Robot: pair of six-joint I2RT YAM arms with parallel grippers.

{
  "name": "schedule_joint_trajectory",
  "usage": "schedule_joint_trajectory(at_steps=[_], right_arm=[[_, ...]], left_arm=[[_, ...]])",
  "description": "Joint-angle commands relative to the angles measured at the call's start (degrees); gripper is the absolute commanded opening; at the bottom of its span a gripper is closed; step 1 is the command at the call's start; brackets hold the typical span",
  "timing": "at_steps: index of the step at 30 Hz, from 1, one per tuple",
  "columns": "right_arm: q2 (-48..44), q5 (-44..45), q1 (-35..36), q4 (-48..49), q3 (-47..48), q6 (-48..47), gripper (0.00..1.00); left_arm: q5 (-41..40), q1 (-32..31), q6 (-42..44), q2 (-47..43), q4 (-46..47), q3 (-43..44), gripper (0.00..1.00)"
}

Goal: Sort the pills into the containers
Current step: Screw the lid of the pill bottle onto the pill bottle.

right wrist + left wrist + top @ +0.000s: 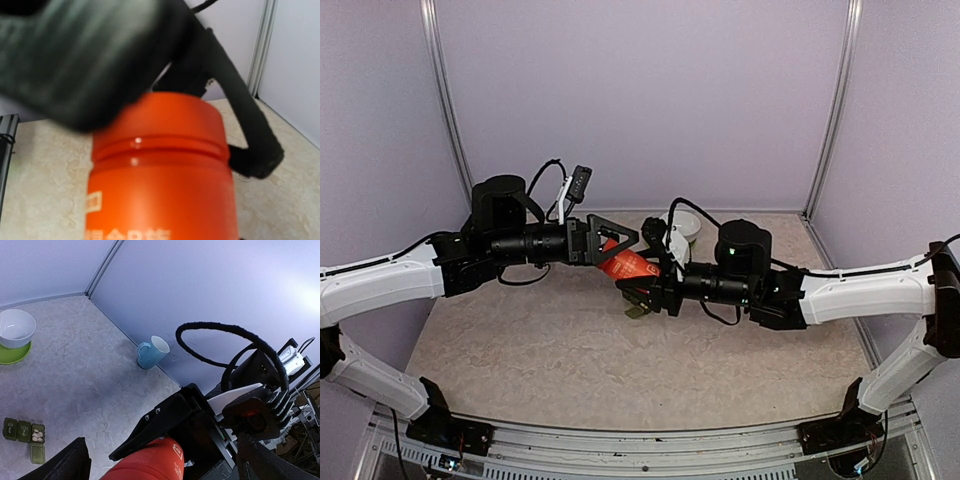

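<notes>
Your two arms meet over the middle of the table [520, 350], and what they meet on is the red bottle [626, 263], held aloft and tilted between them. The left gripper [615, 245] is at one end of it and the right gripper [646, 288] at the other, which reads as a handover or a cap being worked loose so that pills can be poured. In the left wrist view your left fingers stand wide on either side of the bottle, and a black finger of the right gripper lies across its far end. The right one must be carrying it, clamped on the bottle, while the left is open and slack. The right wrist view is filled by the bottle. The white bowl [16, 326] on its green plate [15, 354] and the blue mug [151, 352] sit well back, out of the way. The containers [23, 431] lie flat on the table below the raised grippers and apart from both. One end compartment has its lid [37, 454] folded open and already holds white pills [37, 435]. The other two are shut.
</notes>
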Motion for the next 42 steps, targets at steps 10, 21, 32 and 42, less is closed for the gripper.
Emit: schedule_joint_trajectory(at_steps=[10,21,32,42], right_arm=[[-6.1,5.9,0.5,-1.3,-3.5,-8.2,0.18],[-8.4,8.8,0.5,1.9,-5.8,-9.0,0.17],[-8.6,8.1,0.5,3.2,-6.4,-8.5,0.17],[-7.9,7.1,0.5,3.3,-5.9,-7.6,0.17]], left_arm=[[0.1,-0.4,-3.6,-1.1,-7.6,3.9,0.99],[1.6,1.3,-4.0,0.1,-9.3,3.6,0.83],[5.7,2.3,-4.9,0.9,-5.0,2.2,0.67],[7.8,2.5,-4.9,2.2,-3.8,2.5,0.60]])
